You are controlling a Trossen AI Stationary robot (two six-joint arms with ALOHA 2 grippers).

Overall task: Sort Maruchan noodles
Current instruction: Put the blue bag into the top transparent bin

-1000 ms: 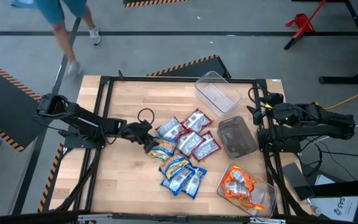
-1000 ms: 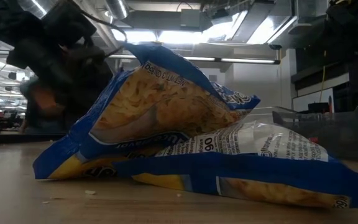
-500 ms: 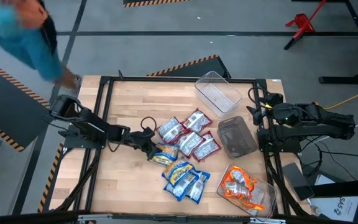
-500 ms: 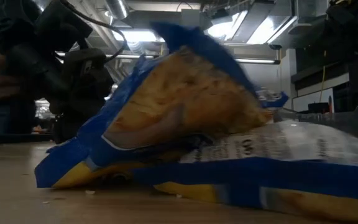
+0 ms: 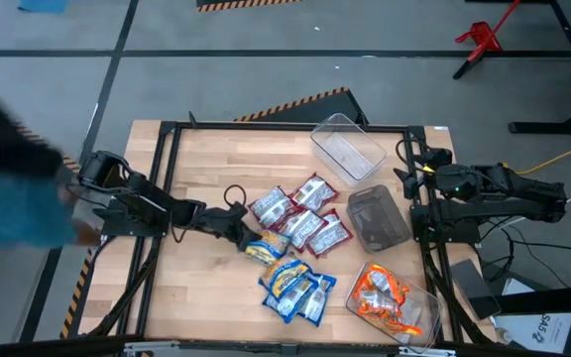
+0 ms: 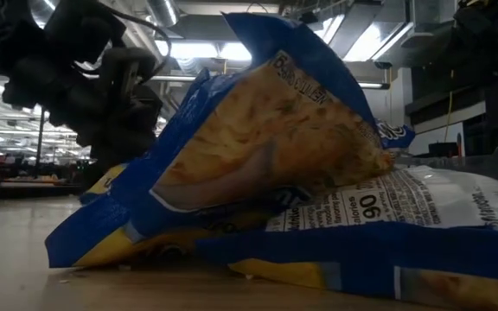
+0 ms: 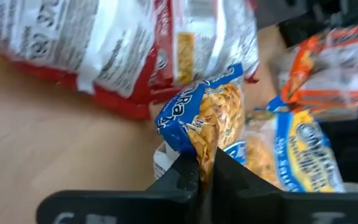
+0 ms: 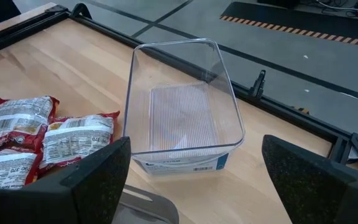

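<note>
At the left edge of the wooden surface point(image 5: 206, 159), the left arm reaches in low toward the middle, and the left gripper point(image 5: 242, 238) has its fingers pinched tight on the near corner of a blue-and-yellow packet point(image 5: 262, 250). In the left wrist view the packet point(image 7: 207, 127) runs straight away from the fingertips, its long axis in line with the arm, so a pull back or a lift looks like the natural next move. Just beyond the held packet, toward the surface's centre, lie the red-and-white packets point(image 5: 300, 216), several overlapping in a loose cluster. Nearer the front edge sit more blue-and-yellow packets point(image 5: 295, 285), touching one another.

Further right stand three containers. A clear tub point(image 5: 346, 147) at the far side is empty. A dark grey tub point(image 5: 377, 217) sits just right of the red cluster; I cannot tell what it holds. A second clear tub point(image 5: 397, 297) near the front right corner holds the orange packets point(image 5: 380, 295).

At the right edge, the right gripper point(image 8: 194, 180) waits with fingers spread wide, holding nothing, facing the empty clear tub. The left arm is far nearer the unsorted packets.
</note>
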